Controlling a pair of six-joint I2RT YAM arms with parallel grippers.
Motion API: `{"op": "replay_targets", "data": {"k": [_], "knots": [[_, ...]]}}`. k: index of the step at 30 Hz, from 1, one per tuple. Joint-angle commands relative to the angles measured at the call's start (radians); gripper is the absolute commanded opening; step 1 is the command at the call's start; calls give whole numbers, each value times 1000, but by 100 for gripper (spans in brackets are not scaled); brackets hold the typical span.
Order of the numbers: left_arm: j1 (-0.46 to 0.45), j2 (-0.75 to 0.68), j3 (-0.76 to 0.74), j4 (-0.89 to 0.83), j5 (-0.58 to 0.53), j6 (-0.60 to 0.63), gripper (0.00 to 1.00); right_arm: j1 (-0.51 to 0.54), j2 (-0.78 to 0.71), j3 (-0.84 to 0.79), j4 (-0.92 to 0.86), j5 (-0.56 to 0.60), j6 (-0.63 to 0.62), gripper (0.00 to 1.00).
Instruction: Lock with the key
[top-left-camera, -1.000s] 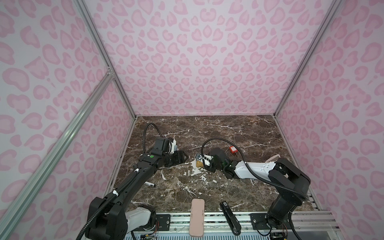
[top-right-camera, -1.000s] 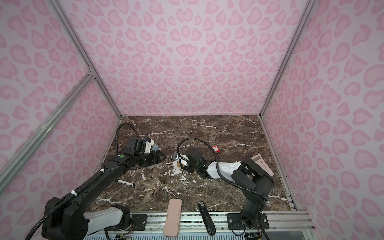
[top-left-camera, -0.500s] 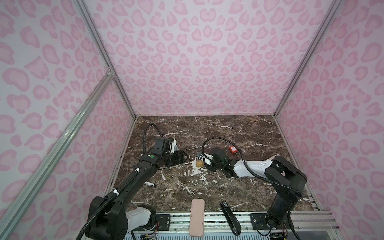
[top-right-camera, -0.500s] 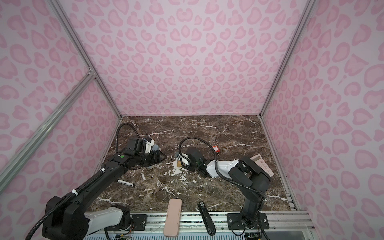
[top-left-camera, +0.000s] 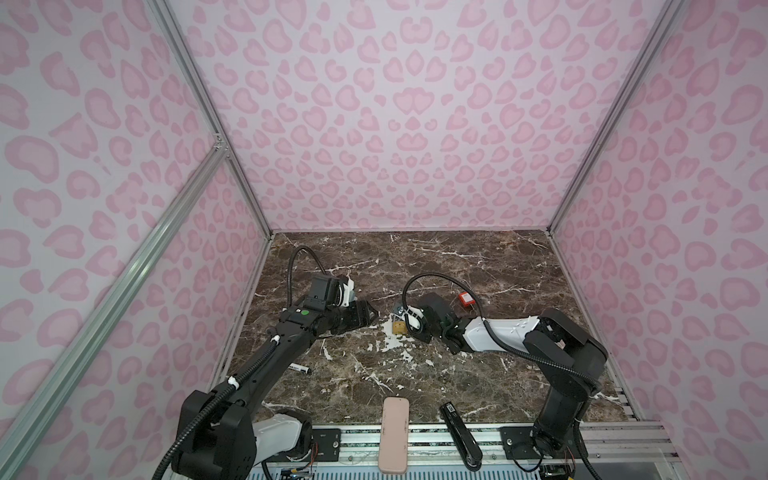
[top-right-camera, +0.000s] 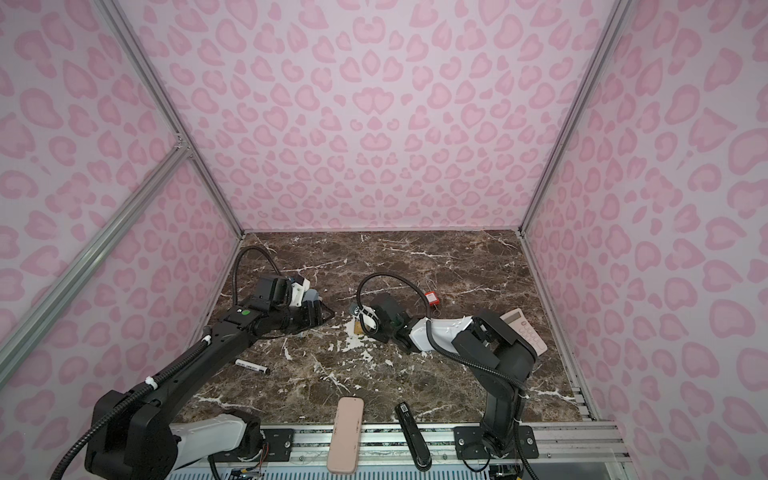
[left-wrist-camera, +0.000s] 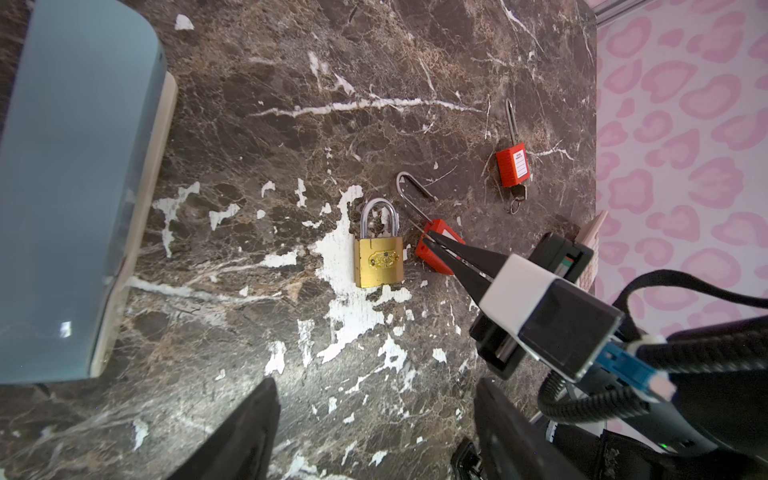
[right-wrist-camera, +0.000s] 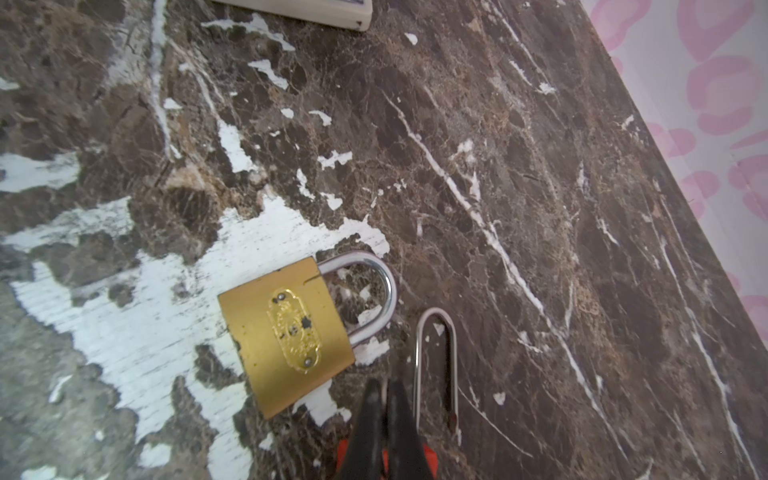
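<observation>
A brass padlock (left-wrist-camera: 379, 257) (right-wrist-camera: 286, 332) (top-left-camera: 400, 328) lies flat on the marble, shackle closed. Right beside it lies a red padlock (left-wrist-camera: 440, 249) with a long open shackle (right-wrist-camera: 436, 357). My right gripper (left-wrist-camera: 429, 236) (right-wrist-camera: 384, 386) (top-left-camera: 401, 316) is shut, its tips resting over the red body at the shackle end, with nothing visible between them. A second red padlock (left-wrist-camera: 514, 164) (top-left-camera: 466, 298) lies farther off with a key (left-wrist-camera: 517, 195) in its base. My left gripper (left-wrist-camera: 376, 419) (top-left-camera: 365, 318) hovers open a short way from the brass padlock.
A grey-blue box (left-wrist-camera: 79, 187) sits close by the left gripper. A beige calculator (top-right-camera: 525, 332) lies near the right wall. At the front edge are a pink case (top-left-camera: 394, 432) and a black stapler (top-left-camera: 459, 432); a marker (top-left-camera: 300, 368) lies under the left arm.
The right arm's elbow has drifted slightly left while its gripper stays by the padlocks. The left arm has not moved.
</observation>
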Motion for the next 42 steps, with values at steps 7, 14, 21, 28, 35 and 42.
{"op": "replay_targets", "data": {"k": [7, 14, 21, 28, 35, 42], "knots": [[0, 4, -14, 53, 23, -2, 76, -1, 19, 12, -29, -18, 16, 4], [1, 0, -22, 62, 26, -5, 76, 0, 24, 3, -46, -23, 25, 8], [1, -23, -34, 58, 23, -8, 76, 4, 2, -11, -50, -22, 37, 23], [0, -37, -32, 43, 19, -7, 76, 22, -46, -27, -47, 3, 55, 36], [0, -45, -36, 41, 11, -15, 76, -33, -149, -14, -92, -51, 242, 44], [-12, -34, -36, 52, 7, -22, 76, -115, -147, 78, -330, -119, 371, 65]]}}
